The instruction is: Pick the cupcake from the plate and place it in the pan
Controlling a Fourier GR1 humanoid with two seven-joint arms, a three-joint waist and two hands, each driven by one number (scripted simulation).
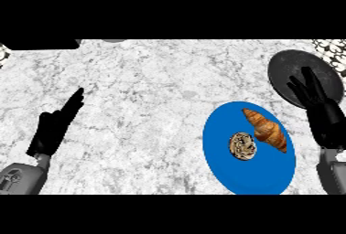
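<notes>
Two grey forearms rise from the counter's near edge; the cupcake is not yet picked.

The cupcake sits untouched near the middle of the blue plate, just left of a croissant that shares the plate. The plate lies toward the counter's right side, and the dark pan lies past it near the far right corner, close enough for a short carry. The right hand hovers over the pan's near rim, fingers straight and holding nothing, likely placed to come back for the cupcake. The left hand rests open near the left edge, fingers up, out of the way.
</notes>
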